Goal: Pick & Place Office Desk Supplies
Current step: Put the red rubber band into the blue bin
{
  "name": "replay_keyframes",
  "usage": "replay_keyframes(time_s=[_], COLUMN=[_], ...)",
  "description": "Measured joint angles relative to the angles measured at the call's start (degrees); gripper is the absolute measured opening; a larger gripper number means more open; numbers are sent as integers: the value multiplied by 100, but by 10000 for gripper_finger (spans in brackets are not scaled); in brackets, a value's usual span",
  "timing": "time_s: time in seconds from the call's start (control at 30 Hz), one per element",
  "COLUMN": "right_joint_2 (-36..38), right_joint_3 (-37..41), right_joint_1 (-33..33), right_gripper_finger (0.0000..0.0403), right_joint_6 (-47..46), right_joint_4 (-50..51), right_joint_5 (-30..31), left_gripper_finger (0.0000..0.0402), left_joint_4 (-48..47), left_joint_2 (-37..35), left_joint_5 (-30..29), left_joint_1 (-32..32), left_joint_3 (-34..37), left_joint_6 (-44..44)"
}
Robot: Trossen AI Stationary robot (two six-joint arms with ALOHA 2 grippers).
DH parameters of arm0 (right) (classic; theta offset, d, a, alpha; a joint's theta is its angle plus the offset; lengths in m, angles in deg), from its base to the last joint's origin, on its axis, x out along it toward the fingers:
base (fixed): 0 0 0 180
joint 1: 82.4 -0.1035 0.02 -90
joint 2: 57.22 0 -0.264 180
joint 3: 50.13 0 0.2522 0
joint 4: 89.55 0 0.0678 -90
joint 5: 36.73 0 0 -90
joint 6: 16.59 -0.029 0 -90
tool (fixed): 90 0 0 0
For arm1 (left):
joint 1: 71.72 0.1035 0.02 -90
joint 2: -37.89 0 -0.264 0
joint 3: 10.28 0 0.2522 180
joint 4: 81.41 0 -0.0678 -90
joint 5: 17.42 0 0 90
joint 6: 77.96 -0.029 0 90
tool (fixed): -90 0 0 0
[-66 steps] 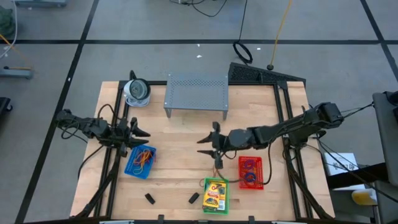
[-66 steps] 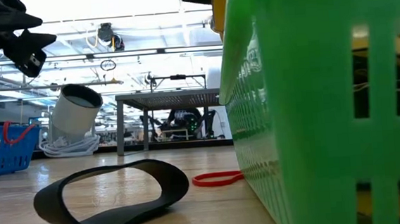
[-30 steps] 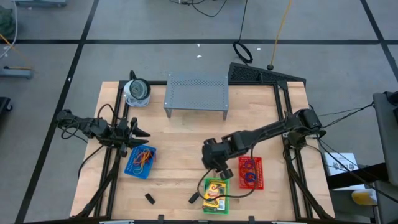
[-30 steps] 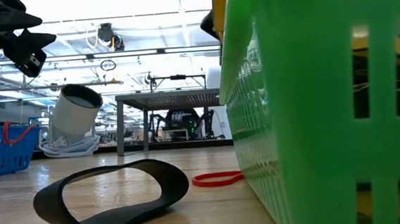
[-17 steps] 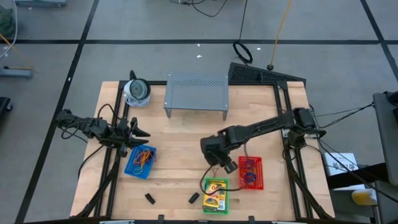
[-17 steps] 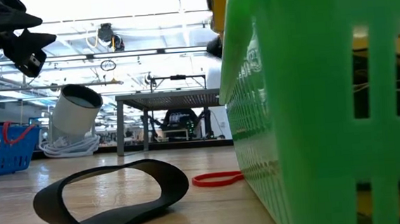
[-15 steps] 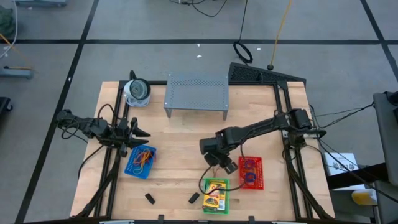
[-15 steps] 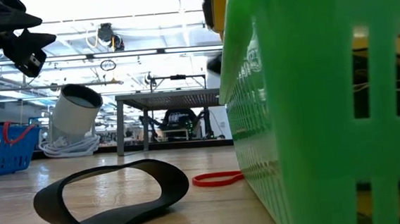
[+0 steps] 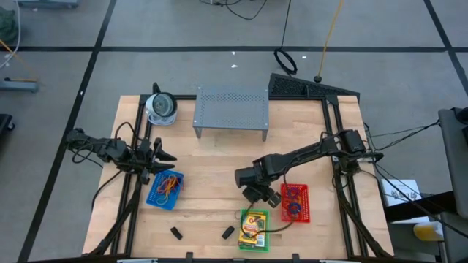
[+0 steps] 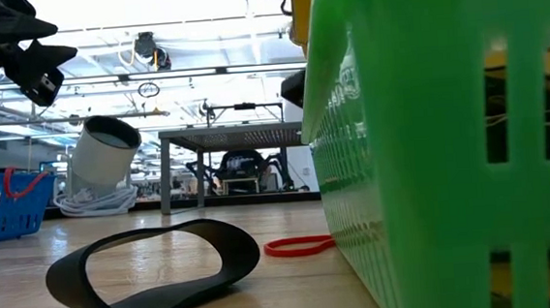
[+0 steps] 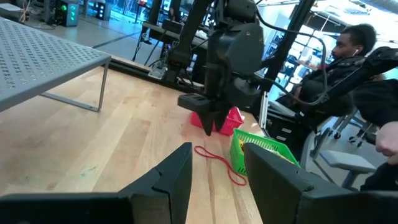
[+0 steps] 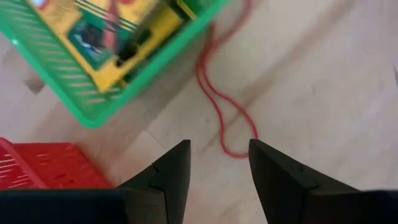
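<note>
We see the right gripper (image 9: pixel 257 196) hanging low over the desk (image 9: pixel 219 161), pointing down, just beside the green basket (image 9: pixel 254 229) and the red basket (image 9: pixel 295 202). Its fingers (image 12: pixel 168 171) stand apart with nothing between them, and right under them a red rubber-band loop (image 12: pixel 221 99) lies stretched out on the wood, running up to the green basket's rim. In the left wrist view the same loop (image 11: pixel 217 163) lies on the desk just under the right gripper (image 11: pixel 211 126).

Inside the green basket we see a yellow crayon box (image 9: pixel 253 226), with a red band lying across it.

The left gripper (image 9: pixel 162 158) waits near the desk's left edge, just above the blue basket (image 9: pixel 165 189), its fingers (image 11: pixel 177 171) apart and holding nothing. The blue basket holds a tangle of orange and red rubber bands (image 9: pixel 168 185).

2 small black things (image 9: pixel 176 233) (image 9: pixel 228 232) lie on the front of the desk, left of the green basket.

From the low view, a black band loop (image 10: pixel 157 269) lies on the wood in front, and a red loop (image 10: pixel 296 245) lies flat just beside the green basket's wall (image 10: pixel 449 142).
</note>
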Motion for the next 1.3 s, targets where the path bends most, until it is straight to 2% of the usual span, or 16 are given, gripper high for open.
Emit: replay_keyframes(time_s=[0.07,0.27,0.5,0.57,0.7,0.83,1.03,1.3], right_joint_2=[0,-24,-753,-827,-841,-846,-846,-846], right_joint_3=[0,-125,-1711,-1926,-1836,-1511,-1075,-1036], right_joint_1=[-43,-149,-330,-382,-379,-368,-383,-401], right_gripper_finger=[155,155,155,155,155,155,155,155], right_joint_6=[198,541,409,217,149,178,472,736], right_joint_4=[-23,89,1095,1360,1718,1533,1166,1001], right_joint_5=[96,1026,1035,999,971,723,716,720], left_gripper_finger=[154,154,154,154,154,154,154,154], left_joint_4=[0,0,4,7,1,2,0,0], left_joint_2=[0,0,0,-2,-2,-2,0,-2], left_joint_5=[0,0,0,0,0,2,2,2], left_joint_1=[-1,-2,0,0,0,0,0,-2], left_joint_3=[0,0,0,0,0,0,0,0], left_joint_6=[-1,-1,-6,-4,-5,-6,-5,-6])
